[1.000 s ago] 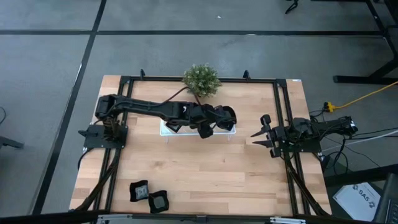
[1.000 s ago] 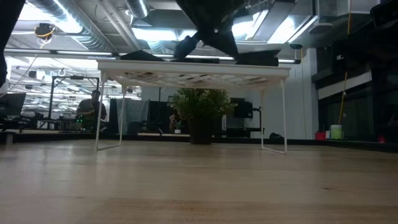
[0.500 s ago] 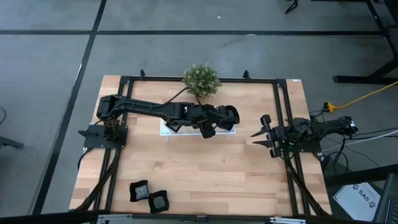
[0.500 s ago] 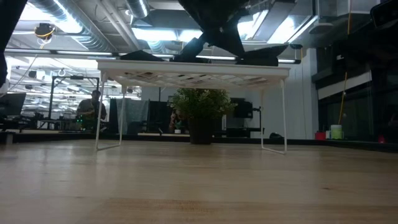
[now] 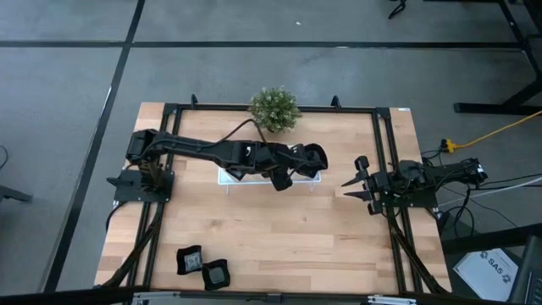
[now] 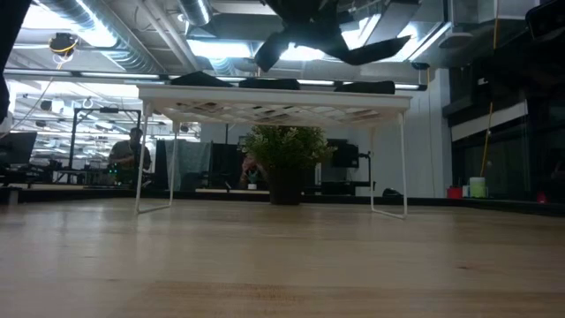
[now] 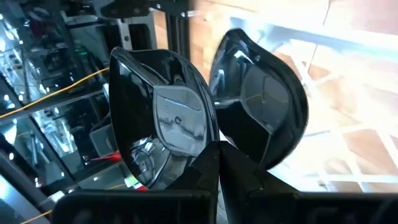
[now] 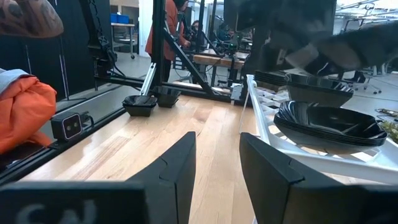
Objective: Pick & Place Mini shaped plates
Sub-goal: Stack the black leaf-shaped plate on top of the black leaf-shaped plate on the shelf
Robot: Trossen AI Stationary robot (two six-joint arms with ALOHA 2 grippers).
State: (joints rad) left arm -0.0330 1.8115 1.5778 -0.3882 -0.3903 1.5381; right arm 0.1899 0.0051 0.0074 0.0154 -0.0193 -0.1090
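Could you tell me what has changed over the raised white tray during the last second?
The left gripper, shut on a small glossy black plate, has lifted slightly above the long white tray and tilted the plate more level. The plates already on the tray, the two small black plates at the table's near edge, the green potted plant and the open right gripper stayed put.

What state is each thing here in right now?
Left gripper: over the white tray, shut on two black plates.
Right gripper: open, empty, at the table's right side.
Two plates: lying at the table's near edge.
Plates on tray: stacked.
Potted plant: upright.
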